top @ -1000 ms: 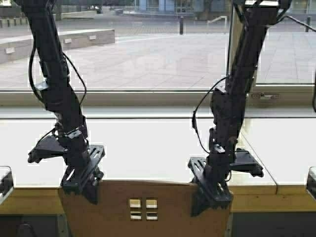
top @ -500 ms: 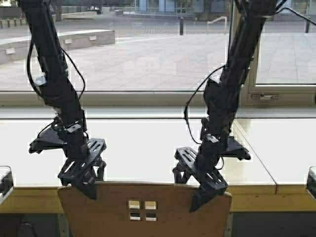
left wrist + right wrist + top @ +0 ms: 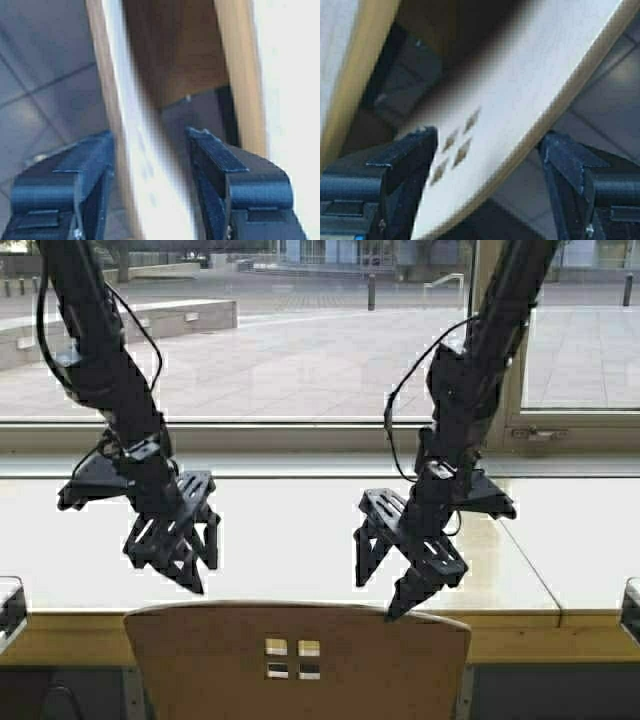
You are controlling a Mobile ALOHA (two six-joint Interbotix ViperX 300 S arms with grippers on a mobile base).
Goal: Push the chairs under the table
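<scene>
The long pale glossy tabletop (image 3: pixel 300 540) ran the full width under the window, its yellowish wooden front edge (image 3: pixel 520 645) lying just beyond the chair. Open pale surface stretched between and to either side of the two arms. The tan moulded-plywood chair (image 3: pixel 300 660) stood centred against that edge, its curved backrest with four small square cutouts (image 3: pixel 292 659) rising in front of it. The left end effector (image 3: pixel 185 560) hung above the backrest's left top corner, clear of it, fingers spread apart and gripping nothing. The right end effector (image 3: pixel 400 575) hung over the right part of the top rim, released too, one fingertip (image 3: pixel 397 610) just at the rim.
</scene>
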